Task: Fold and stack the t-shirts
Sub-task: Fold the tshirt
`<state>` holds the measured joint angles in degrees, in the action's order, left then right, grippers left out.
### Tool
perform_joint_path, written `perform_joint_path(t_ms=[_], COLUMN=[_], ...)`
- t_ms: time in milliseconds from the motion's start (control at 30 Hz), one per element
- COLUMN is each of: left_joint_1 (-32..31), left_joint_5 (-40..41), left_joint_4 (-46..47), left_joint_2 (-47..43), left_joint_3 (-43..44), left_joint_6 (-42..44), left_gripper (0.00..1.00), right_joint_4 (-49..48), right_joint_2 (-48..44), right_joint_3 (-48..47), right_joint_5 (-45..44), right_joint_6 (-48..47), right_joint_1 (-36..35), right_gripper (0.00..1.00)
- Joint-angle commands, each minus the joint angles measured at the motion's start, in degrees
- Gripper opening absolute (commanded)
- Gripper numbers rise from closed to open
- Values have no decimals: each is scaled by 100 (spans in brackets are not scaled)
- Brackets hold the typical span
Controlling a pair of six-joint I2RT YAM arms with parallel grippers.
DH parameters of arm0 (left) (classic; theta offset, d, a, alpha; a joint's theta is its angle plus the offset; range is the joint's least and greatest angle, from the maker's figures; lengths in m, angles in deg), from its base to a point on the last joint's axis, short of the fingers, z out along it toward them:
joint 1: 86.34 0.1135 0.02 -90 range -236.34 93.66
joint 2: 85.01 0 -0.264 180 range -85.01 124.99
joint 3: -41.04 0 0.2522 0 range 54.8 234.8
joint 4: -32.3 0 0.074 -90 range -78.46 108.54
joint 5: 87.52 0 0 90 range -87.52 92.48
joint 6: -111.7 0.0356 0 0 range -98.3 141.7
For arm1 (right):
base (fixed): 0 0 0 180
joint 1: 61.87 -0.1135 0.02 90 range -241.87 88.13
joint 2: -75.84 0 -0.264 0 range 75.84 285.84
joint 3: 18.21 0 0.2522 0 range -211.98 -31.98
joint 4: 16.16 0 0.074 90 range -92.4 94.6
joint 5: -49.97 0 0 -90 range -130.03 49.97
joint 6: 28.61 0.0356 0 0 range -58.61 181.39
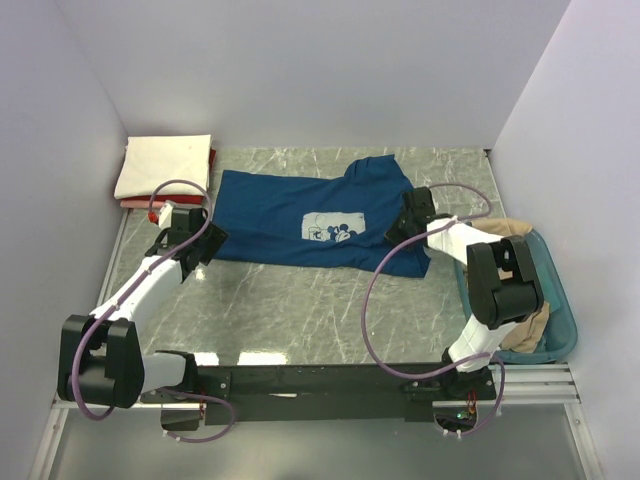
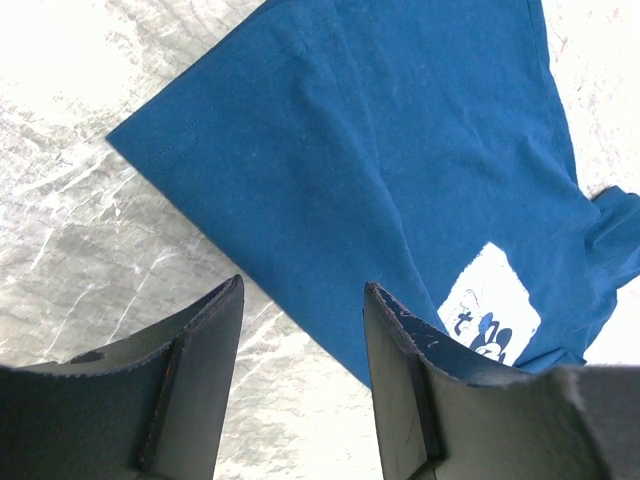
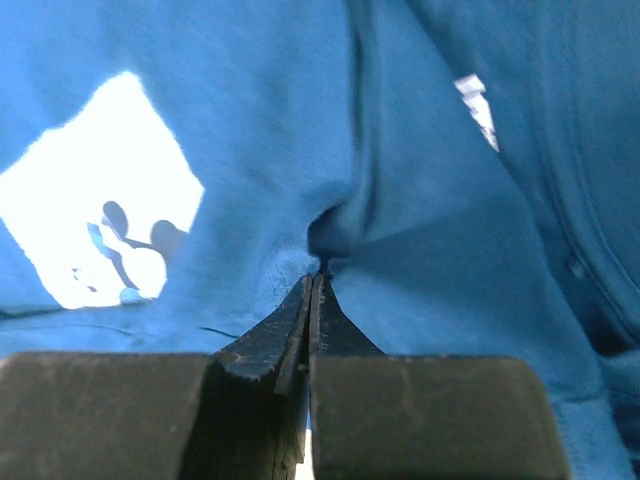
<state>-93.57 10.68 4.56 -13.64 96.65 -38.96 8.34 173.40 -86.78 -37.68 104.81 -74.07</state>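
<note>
Right gripper (image 3: 315, 279) pinches the blue t-shirt (image 3: 430, 250); left gripper (image 2: 302, 292) hovers half-open over its edge.

— What's on your feed apart from the job itself?
— I see a grey marbled tabletop (image 1: 300, 310) filling the middle of the overhead frame, with bright glare patches near its lower edge.
— And the sides?
— A teal rectangular plastic tub (image 1: 561, 296) sits at the right. Plain pale lavender walls (image 1: 320, 70) close off left, top and right.
</note>
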Motion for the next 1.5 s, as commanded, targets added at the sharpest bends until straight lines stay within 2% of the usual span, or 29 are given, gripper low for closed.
perform_joint_path(t_ms=[0, 667, 967, 1100, 1133, 1167, 1233, 1267, 1367, 1467], left_joint_1=[-25, -25, -25, -25, -25, -25, -25, -25, 10, 168], left_joint_5=[-56, -39, -12, 294, 322, 365, 471, 506, 682, 753], left_joint_4=[185, 211, 291, 72, 36, 1, -69, -79, -96, 43], left_joint_2=[-115, -1, 253, 473, 552, 588, 632, 632, 597, 553], left_joint_3=[-27, -45, -19, 174, 210, 236, 271, 272, 184, 61], left_joint_6=[99, 134, -165, -428, -464, -481, -534, -552, -578, -587], left_gripper=[56, 57, 57, 57, 57, 57, 58, 58, 59, 59], right_joint_4=[-2, 508, 596, 674, 701, 745, 841, 929, 1105, 1184], right_joint_2=[105, 1582, 1951, 2100, 2127, 2162, 2223, 2232, 2092, 1662], right_joint_3=[-565, -2991, -3405, -3554, -3615, -3738, -3888, -4028, -4108, -3785], right_joint_5=[-50, 117, 195, 240, 240, 266, 292, 301, 301, 310], right_joint_6=[-79, -615, -1036, -1195, -1239, -1344, -1406, -1459, -1468, -1311], right_joint_1=[43, -335, -511, -520, -520, -520, -520, -511, -511, -502], right_gripper=[0, 0, 0, 0, 3, 12, 23, 32, 45, 47])
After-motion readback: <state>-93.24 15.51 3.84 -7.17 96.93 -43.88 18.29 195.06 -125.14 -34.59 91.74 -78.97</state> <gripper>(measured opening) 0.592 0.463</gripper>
